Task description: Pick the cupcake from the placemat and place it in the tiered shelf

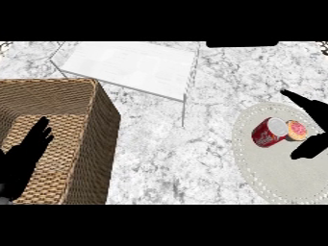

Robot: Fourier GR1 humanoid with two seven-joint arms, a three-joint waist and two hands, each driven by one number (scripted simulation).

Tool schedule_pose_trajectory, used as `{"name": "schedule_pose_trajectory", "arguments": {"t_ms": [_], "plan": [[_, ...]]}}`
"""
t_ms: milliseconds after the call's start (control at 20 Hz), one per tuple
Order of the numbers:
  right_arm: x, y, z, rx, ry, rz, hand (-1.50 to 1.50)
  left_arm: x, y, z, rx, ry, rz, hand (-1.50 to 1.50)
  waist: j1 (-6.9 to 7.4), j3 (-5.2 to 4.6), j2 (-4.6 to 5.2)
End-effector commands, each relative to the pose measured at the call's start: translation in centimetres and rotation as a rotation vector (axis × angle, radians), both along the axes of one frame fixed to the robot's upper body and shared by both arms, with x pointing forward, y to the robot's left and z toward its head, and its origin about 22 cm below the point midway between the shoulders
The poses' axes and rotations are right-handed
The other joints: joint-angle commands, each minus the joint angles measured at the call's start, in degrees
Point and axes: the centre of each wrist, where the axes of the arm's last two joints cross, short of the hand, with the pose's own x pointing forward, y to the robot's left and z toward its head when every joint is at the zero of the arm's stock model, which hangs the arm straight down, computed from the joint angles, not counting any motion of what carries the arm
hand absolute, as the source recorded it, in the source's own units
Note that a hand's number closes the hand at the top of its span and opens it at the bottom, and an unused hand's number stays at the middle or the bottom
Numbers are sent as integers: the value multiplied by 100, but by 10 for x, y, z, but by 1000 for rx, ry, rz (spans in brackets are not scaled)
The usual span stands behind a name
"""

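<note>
- The cupcake is at the right of the frame, on the pale oval placemat. It stands upright, with the pink top up; the red thing just left of it is a separate soda can.
- Now from the left: your left hand shows at the lower left of the frame, over the woven basket. Its fingers are straight and it holds nothing; it is resting there.
- The woven basket fills the left side of the frame. I judge this is not the shelf of the task, so the cupcake must not go to it.
- The tiered shelf stands at the upper middle of the frame, on the marble counter. It is where the cupcake must go from the placemat.
- Your right hand is at the right edge, spread around the cupcake: long fingers above it, the thumb just below and to the right. It is not closed on the cupcake yet; whether it touches, I cannot tell.
- Because the cupcake stands upright, I think that it will not roll when you close the hand.
</note>
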Motion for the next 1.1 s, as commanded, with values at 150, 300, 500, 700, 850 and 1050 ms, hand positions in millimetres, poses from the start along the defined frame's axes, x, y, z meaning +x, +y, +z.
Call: {"name": "schedule_pose_trajectory", "arguments": {"t_ms": [150,300,500,700,850,1050], "plan": [[-5,4,-19,-115,150,196,150,13,-30,-25,-92,75,-1,0,14,-173,135],[-3,20,-34,-95,124,240,150,18,-22,-31,-103,88,9,0,15,-171,122],[-12,14,-36,22,77,255,150,11,-19,-41,-96,94,35,0,-65,-173,92],[-17,10,-35,61,3,284,150,12,-12,-29,-92,93,30,0,-30,-170,81],[-4,92,-9,82,-77,272,150,17,-8,-27,-75,101,42,0,-140,-191,45],[-8,208,-33,202,-63,145,150,8,-12,-18,-73,83,-9,0,165,-229,53]]}}
